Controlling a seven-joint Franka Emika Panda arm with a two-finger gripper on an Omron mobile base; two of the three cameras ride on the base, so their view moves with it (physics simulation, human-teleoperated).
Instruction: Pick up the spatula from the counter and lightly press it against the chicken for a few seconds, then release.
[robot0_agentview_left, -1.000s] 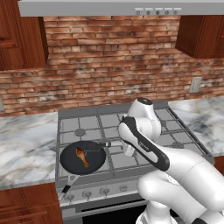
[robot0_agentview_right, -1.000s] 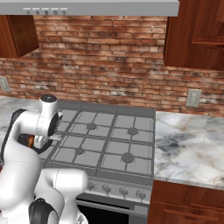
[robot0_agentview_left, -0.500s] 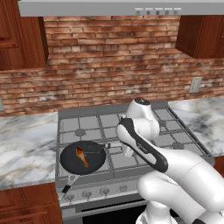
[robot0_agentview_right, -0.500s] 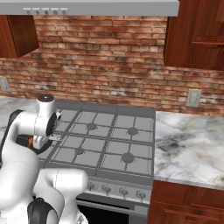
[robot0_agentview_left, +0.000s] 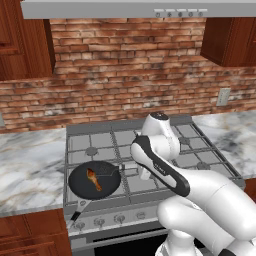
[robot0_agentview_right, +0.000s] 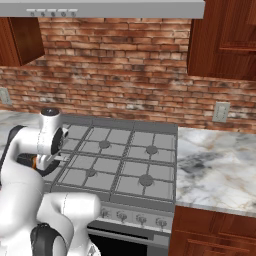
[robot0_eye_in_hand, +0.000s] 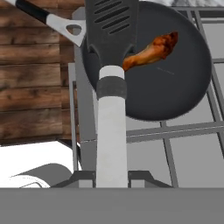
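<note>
The pick-up is done: the gripper (robot0_eye_in_hand: 111, 178) is squeezed on the pale handle of the black slotted spatula (robot0_eye_in_hand: 111, 100), whose flat end hangs over the round black frying pan (robot0_eye_in_hand: 188, 87), beside the brown chicken leg (robot0_eye_in_hand: 151, 51) in it. I can't tell if it touches the chicken, so the soft press and letting go look left to do. Grey-white marble counter (robot0_agentview_left: 30, 165) lies either side of the grey gas stove (robot0_agentview_left: 97, 142), below a red brick wall (robot0_agentview_left: 125, 75).
</note>
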